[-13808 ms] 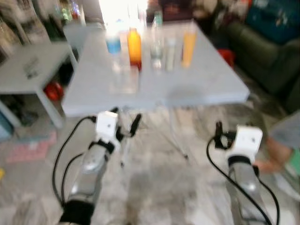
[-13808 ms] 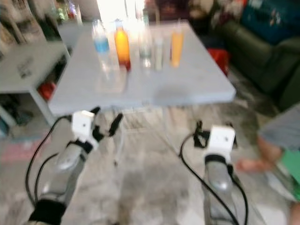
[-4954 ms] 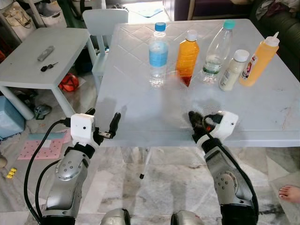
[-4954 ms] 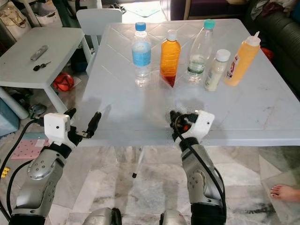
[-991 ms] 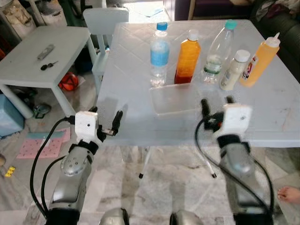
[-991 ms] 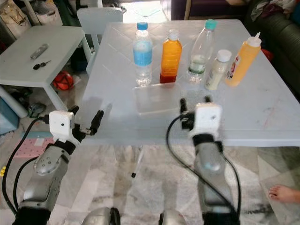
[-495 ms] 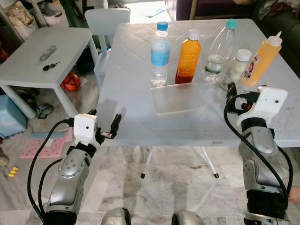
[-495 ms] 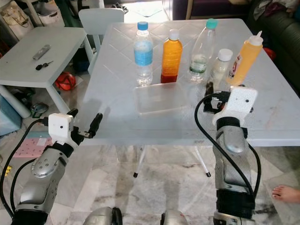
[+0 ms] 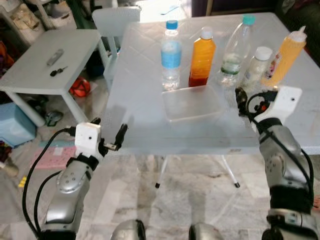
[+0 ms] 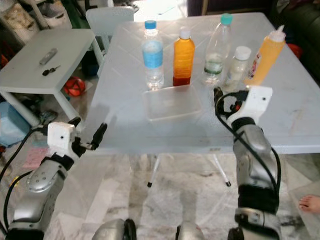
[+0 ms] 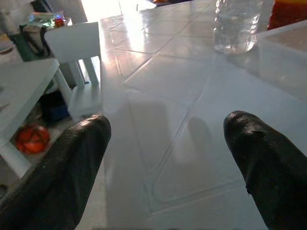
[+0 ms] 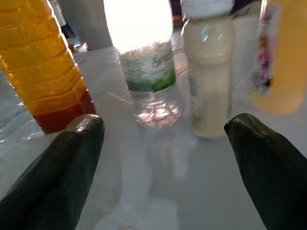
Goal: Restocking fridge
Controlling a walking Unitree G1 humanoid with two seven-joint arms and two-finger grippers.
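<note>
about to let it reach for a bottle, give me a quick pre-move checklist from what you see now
1. Right gripper open: ok; the right wrist view shows its fingers spread wide.
2. Right gripper faces targets: ok; clear bottle and white bottle stand ahead between its fingers.
3. Bottles upright: ok; blue-label bottle, orange bottle and yellow squeeze bottle all stand on the table.
4. Clear tray out of the right gripper's path: cannot tell; it lies close beside the gripper.
5. Left gripper out of the way: ok; open, at the table's near edge.
</note>
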